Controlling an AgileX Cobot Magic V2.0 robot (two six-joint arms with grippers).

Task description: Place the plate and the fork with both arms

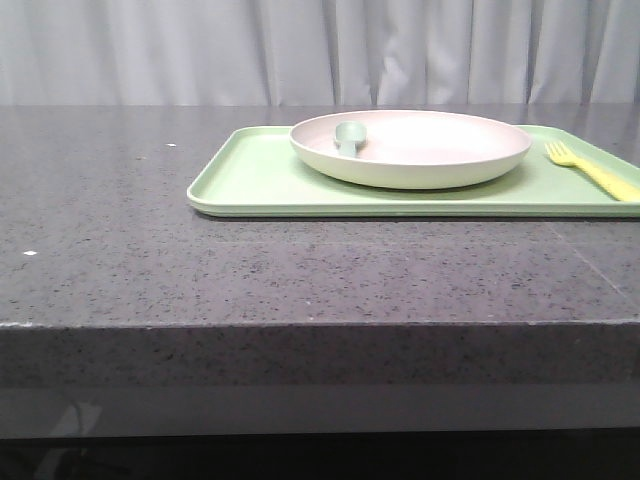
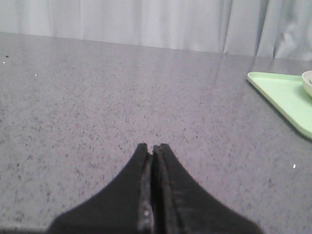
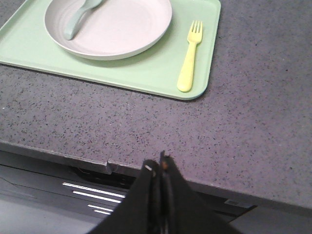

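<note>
two grippers show here, each with its jaws pressed together and holding nothing: the left gripper (image 2: 153, 146) at the bottom centre of the left wrist frame over bare counter, the right gripper (image 3: 158, 163) at the bottom centre of the right wrist frame, hanging near the counter's front edge. neither appears in the front view.

the plate (image 1: 412, 148) sits on the green tray (image 1: 250, 180) in the upper middle of the front frame, with a pale grey-green spoon (image 1: 350, 136) resting inside it at its left. the fork (image 1: 592, 172) lies flat on the tray at the far right of that frame, just beside the plate but not touching it, tines pointing away from the robot.

risks, as i judge them: the fork is thin and lies flat, so closing on it may skid it along the tray or pinch against the tray's raised lip (image 3: 212, 46), which runs close along its outer side. lifting the plate by its rim could tip it and let the spoon slide or fall out. the tray itself may shift if pushed.

room: the grey counter (image 1: 120, 240) in the left half of the front frame is open and wide. the tray's right end runs out of the front frame, and the counter's front edge (image 3: 53, 153) drops off close below the tray in the right wrist frame.
</note>
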